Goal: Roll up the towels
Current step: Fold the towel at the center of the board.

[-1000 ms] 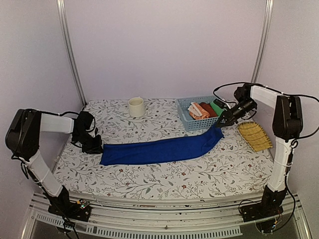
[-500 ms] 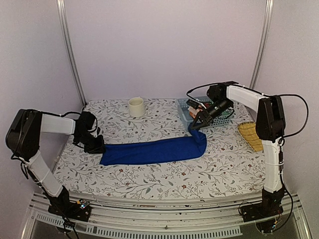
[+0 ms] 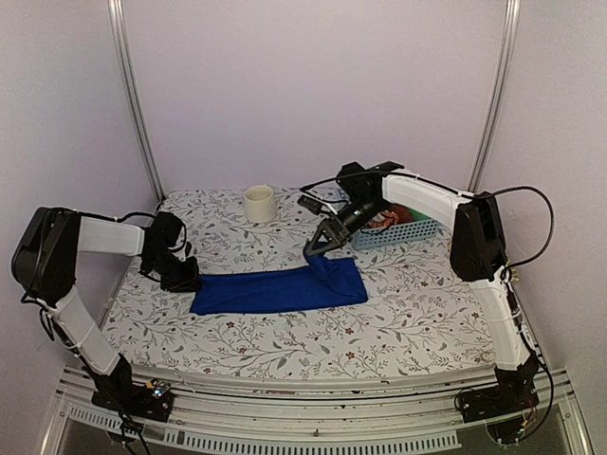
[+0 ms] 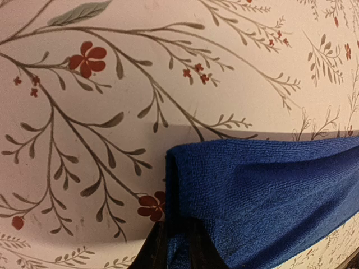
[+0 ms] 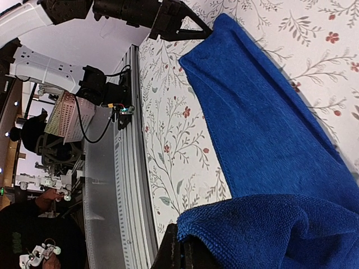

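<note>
- blue towel [image 3: 275,289] lies stretched mid-frame on the counter [image 3: 398,322], its right end lifted and doubled over.
- right tool [image 3: 316,248] is pinched closed on that lifted end, just above centre.
- left tool [image 3: 185,282] is clamped closed on the towel's left end, low on the counter.
- Step looks like lengthwise fold before rolling.
- Next, likely: carry the end leftward, lay edges flush, left end pinned.

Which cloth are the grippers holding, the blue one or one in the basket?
The blue towel, out on the table, not in the basket: left gripper and right gripper pinch its ends.
</note>
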